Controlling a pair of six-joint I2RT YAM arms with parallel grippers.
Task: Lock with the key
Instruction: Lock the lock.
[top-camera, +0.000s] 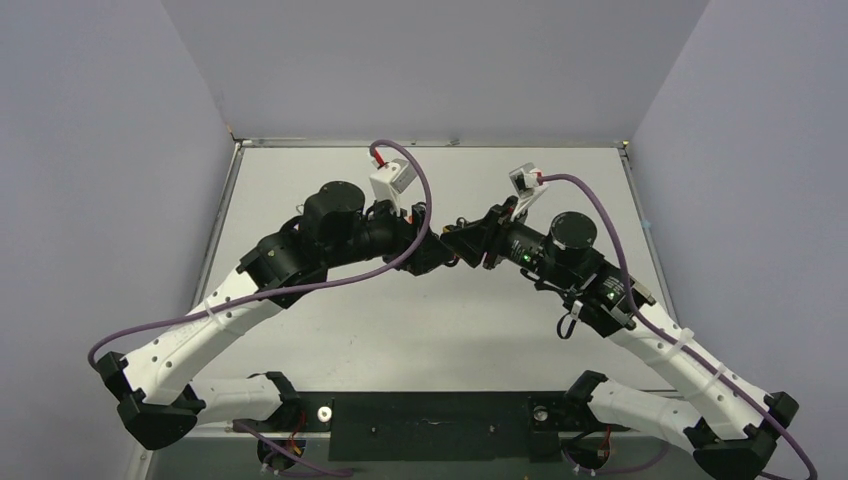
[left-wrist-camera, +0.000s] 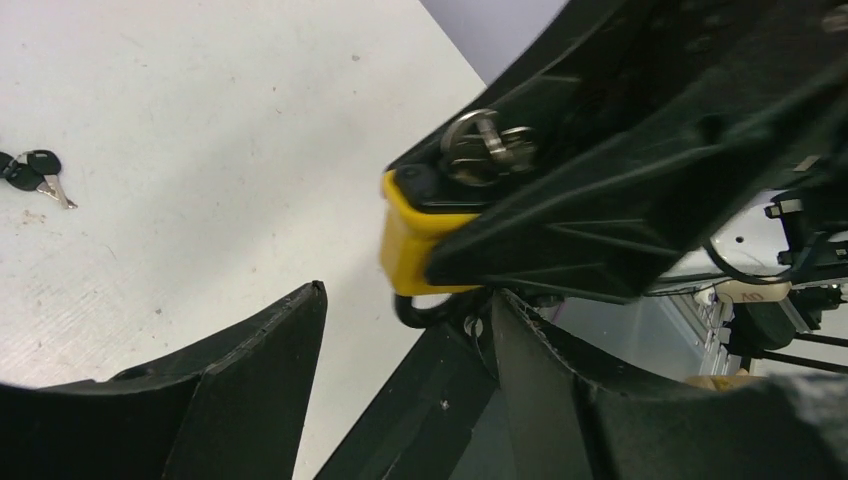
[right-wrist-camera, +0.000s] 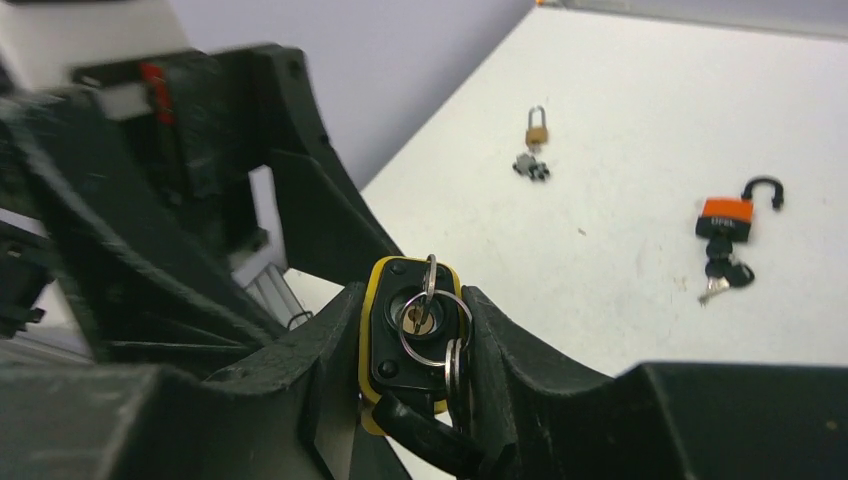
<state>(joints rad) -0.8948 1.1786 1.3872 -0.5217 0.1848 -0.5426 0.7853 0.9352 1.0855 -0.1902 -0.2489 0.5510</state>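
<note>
Right wrist view: my right claw (right-wrist-camera: 410, 345) grips the yellow-and-black padlock (right-wrist-camera: 388, 300) above the bench's (right-wrist-camera: 620, 130) middle; my left claw (left-wrist-camera: 405, 300) gapes empty beside it. Its small steel key (right-wrist-camera: 418, 318) looks slippery: pinch the head.

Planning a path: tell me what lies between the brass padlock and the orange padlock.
Bare table between brass padlock and orange padlock; the right wrist view shows it.

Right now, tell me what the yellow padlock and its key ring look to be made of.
Yellow padlock: probably a matte plastic shell, since the colour is flat yellow with no glint; the keyway face is black, likely plastic too.
Key ring: bare metal, polished, with bright silver highlights.
</note>
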